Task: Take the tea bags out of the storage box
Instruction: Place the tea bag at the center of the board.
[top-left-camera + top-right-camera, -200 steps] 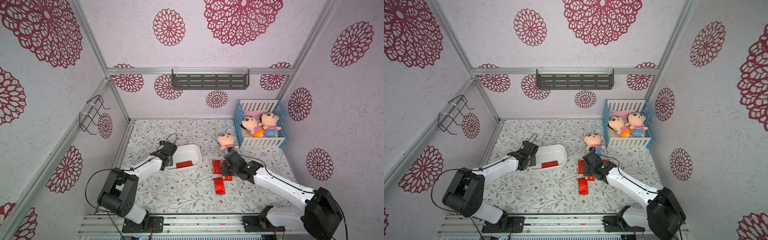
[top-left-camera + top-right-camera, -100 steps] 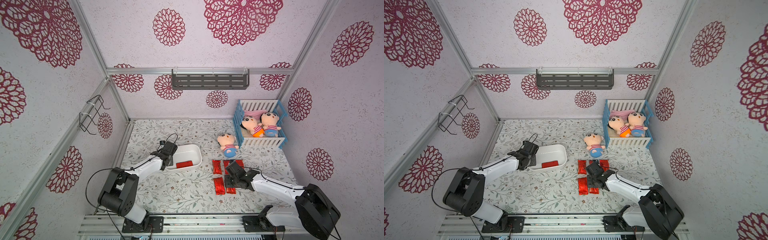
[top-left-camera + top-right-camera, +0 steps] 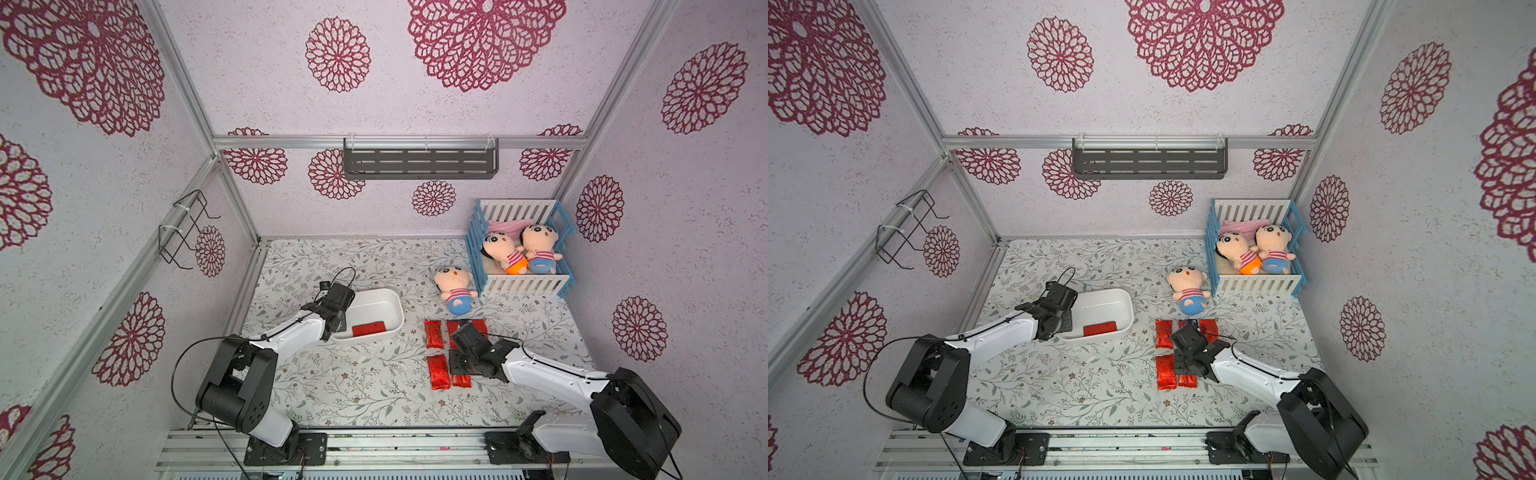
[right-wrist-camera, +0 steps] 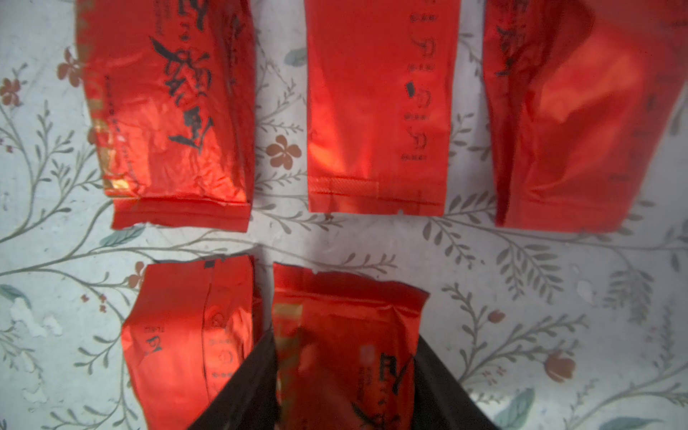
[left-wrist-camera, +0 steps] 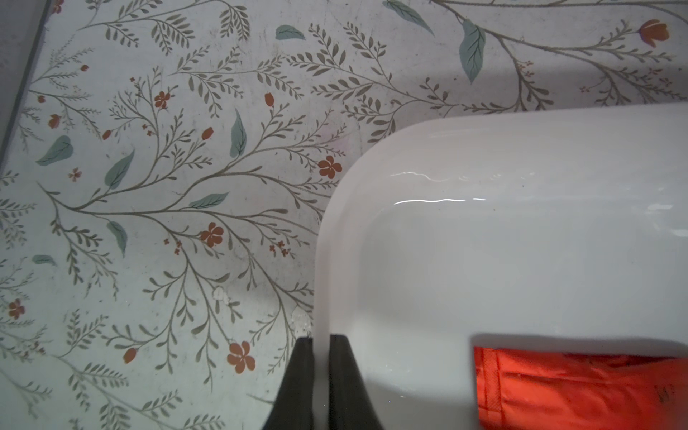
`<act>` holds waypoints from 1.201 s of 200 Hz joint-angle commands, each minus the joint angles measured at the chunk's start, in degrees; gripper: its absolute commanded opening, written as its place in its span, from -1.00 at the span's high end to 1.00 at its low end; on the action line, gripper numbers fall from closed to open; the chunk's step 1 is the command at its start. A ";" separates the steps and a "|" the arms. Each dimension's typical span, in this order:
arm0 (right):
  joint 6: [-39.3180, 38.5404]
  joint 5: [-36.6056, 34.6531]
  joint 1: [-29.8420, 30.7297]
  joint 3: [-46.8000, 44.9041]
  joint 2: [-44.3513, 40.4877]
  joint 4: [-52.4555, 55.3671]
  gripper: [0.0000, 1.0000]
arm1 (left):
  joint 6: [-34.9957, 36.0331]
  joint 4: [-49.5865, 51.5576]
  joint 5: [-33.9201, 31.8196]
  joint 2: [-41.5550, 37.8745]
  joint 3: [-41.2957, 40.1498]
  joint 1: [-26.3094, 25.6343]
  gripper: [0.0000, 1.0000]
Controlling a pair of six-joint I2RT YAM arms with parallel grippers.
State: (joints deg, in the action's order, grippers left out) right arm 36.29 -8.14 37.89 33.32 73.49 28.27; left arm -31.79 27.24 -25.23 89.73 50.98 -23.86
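Right wrist view: the right tool stands astride a crinkled red foil bag that lies flat beside four others on the tabletop. We cannot tell if it presses the bag. We should open wide and rise straight, because the foil may cling. The left tool is clamped on the rim of the smooth white box, toward the tabletop's left edge. The last bag lies inside.

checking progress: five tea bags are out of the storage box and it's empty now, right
No: the storage box isn't empty, one tea bag lies in it, as both top views show. The other five tea bags are out, as you say.
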 commanded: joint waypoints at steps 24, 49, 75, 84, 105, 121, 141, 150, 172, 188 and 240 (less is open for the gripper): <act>1.43 -1.36 1.78 1.31 2.19 0.82 -0.16 | 0.58 3.69 0.54 2.29 -0.53 -1.10 1.00; 1.46 -1.82 2.19 1.57 3.67 1.07 -0.19 | 0.59 3.63 0.54 2.29 -0.53 -1.19 1.00; 1.69 -2.31 2.19 1.74 3.68 1.34 -0.20 | 0.66 3.62 0.62 2.29 -0.54 -1.21 1.00; 1.80 -2.48 2.19 1.83 3.54 1.60 -0.20 | 0.63 3.64 0.62 2.29 -0.54 -1.19 1.00; 2.12 -3.01 2.19 1.88 3.07 1.95 -0.20 | 0.64 3.67 0.67 2.29 -0.53 -1.19 1.00; 2.25 -3.02 2.19 1.99 2.97 2.14 -0.20 | 0.68 3.61 0.62 2.20 -0.62 -1.19 1.00; 2.46 -3.20 2.19 1.92 2.92 2.31 -0.20 | 0.64 3.60 0.62 2.22 -0.62 -1.22 1.00; 2.64 -3.50 2.19 1.92 2.82 2.39 -0.21 | 0.67 3.60 0.61 2.21 -0.62 -1.19 1.00; 2.77 -3.60 2.19 1.85 2.49 2.42 -0.24 | 0.59 3.60 0.61 2.03 -0.71 -1.21 1.00; 2.91 -3.64 2.22 1.75 2.10 2.40 -0.33 | 0.61 3.60 0.59 2.02 -0.71 -1.19 1.00; 2.60 -3.09 2.20 1.98 0.55 2.43 -0.40 | 0.59 3.59 0.49 1.94 -0.71 -1.19 1.00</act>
State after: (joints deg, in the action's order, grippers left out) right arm 38.20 -10.68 39.83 34.20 76.49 29.89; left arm -31.79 27.29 -25.23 89.78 51.07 -23.97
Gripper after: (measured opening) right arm 0.688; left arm 0.093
